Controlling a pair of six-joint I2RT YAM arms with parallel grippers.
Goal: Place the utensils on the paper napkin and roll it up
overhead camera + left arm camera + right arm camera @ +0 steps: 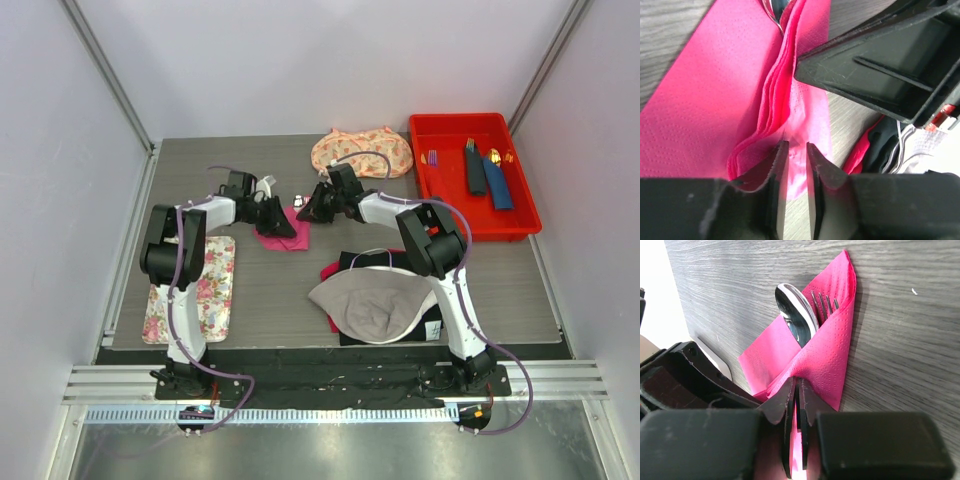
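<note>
Paper napkin (826,360): bright magenta, fine dotted embossing. Utensils (799,315): mirror-bright silver. Table (285,290): grey wood grain. Tray (455,119) at 2 o'clock: red; inside it, a dark navy roll (476,172) and a blue roll (499,188). Mat (220,290) at 8 o'clock: cream with pink flowers. Cloth (362,152) at 12 o'clock: peach floral print

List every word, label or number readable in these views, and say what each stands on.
No text can be read in any view.
White mark on the black cloth: too small to read.
Red patch on the right arm: too small to read.
</note>
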